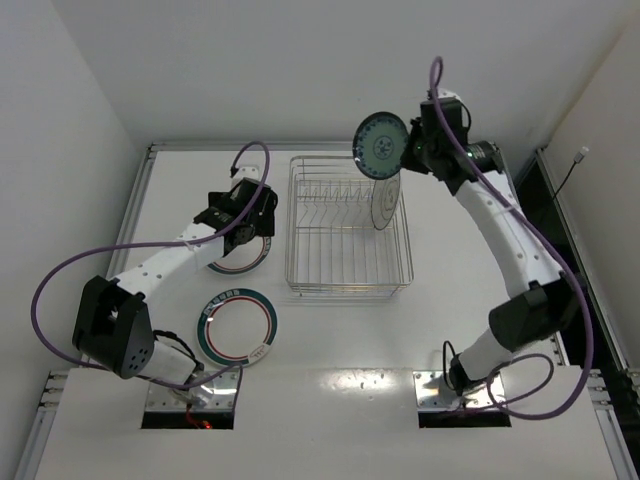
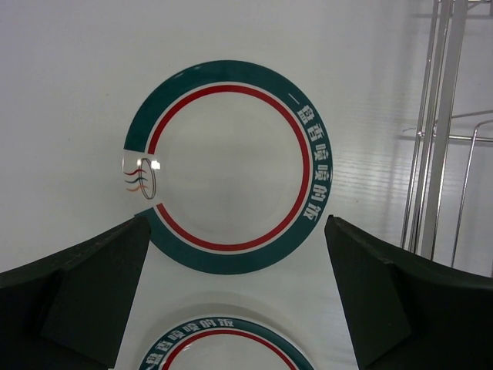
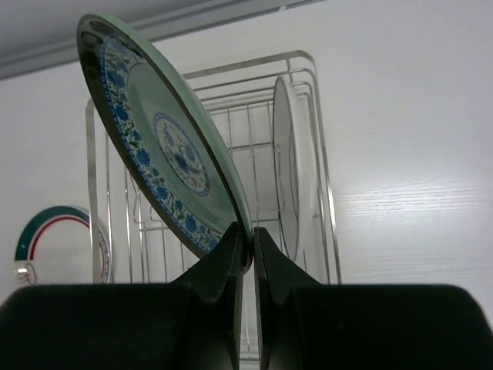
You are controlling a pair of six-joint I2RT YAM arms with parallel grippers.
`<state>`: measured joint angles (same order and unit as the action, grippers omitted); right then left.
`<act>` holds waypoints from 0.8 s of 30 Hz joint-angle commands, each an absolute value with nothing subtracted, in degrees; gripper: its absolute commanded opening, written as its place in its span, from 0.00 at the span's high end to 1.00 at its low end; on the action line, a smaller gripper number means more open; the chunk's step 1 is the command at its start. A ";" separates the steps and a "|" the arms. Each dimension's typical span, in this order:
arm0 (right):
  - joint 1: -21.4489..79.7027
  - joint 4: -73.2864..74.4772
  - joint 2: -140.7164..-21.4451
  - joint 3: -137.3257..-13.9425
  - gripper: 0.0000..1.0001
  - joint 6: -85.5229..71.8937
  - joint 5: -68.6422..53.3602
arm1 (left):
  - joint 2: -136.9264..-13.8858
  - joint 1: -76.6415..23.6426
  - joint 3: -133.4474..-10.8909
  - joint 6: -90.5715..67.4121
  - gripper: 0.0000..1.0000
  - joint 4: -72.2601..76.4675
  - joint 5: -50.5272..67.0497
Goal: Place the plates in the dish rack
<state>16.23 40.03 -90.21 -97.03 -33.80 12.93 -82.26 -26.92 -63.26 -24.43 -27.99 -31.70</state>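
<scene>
My right gripper [image 1: 408, 150] [image 3: 250, 235] is shut on the rim of the small teal-green patterned plate [image 1: 380, 145] [image 3: 166, 146], which it holds on edge above the far right end of the dish rack [image 1: 350, 262] [image 3: 308, 100]. A white plate with a thin dark rim [image 1: 386, 200] [image 3: 285, 169] stands upright in the rack. Two white plates with teal-and-red rings lie flat left of the rack: one [image 1: 237, 327] near the front, one [image 1: 244, 260] partly under my left gripper [image 1: 240, 215]. The left gripper [image 2: 235, 231] is open above them, one plate [image 2: 227, 166] ahead of its fingers [image 2: 92, 285].
The rack's wire wall [image 2: 439, 131] stands close on the right of the left gripper. White walls enclose the table at the back and both sides. Purple cables loop off both arms.
</scene>
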 commanded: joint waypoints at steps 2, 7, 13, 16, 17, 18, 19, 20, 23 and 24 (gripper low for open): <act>21.00 43.68 -96.49 -103.88 1.00 -32.78 19.68 | -80.16 -26.54 -65.13 -25.05 0.04 -27.95 -33.22; 26.71 47.19 -105.36 -110.91 1.00 -31.73 27.22 | -80.16 -26.54 -65.13 -25.05 0.04 -27.95 -33.75; 29.79 55.62 -114.77 -124.79 1.00 -28.92 38.65 | -80.16 -26.54 -65.13 -25.05 0.03 -27.95 -33.75; 30.93 57.82 -117.69 -129.19 1.00 -26.90 44.89 | -80.16 -26.54 -65.13 -25.05 0.03 -27.95 -33.75; 30.94 57.83 -118.38 -129.20 1.00 -26.89 46.57 | -80.16 -26.54 -65.13 -25.05 0.03 -27.95 -33.75; 30.94 57.83 -118.39 -129.20 1.00 -26.20 48.93 | -80.16 -26.54 -65.13 -25.05 0.03 -27.95 -33.75; 30.94 57.83 -118.39 -129.20 1.00 -25.50 50.09 | -80.16 -26.54 -65.13 -25.05 0.03 -27.95 -33.75; 30.94 58.53 -118.39 -129.20 1.00 -25.49 52.27 | -80.16 -26.54 -65.13 -25.05 0.03 -27.95 -33.75; 30.41 59.94 -120.15 -129.73 1.00 -24.08 55.45 | -80.16 -26.54 -65.13 -25.05 0.03 -27.95 -33.75; 30.41 60.46 -120.93 -129.73 1.00 -23.12 55.98 | -80.16 -26.54 -65.13 -25.05 0.03 -27.95 -33.75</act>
<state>30.76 59.11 -119.44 -127.26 -25.67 48.47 -82.26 -26.92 -63.29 -24.49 -28.03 -32.71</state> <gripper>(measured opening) 0.040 0.971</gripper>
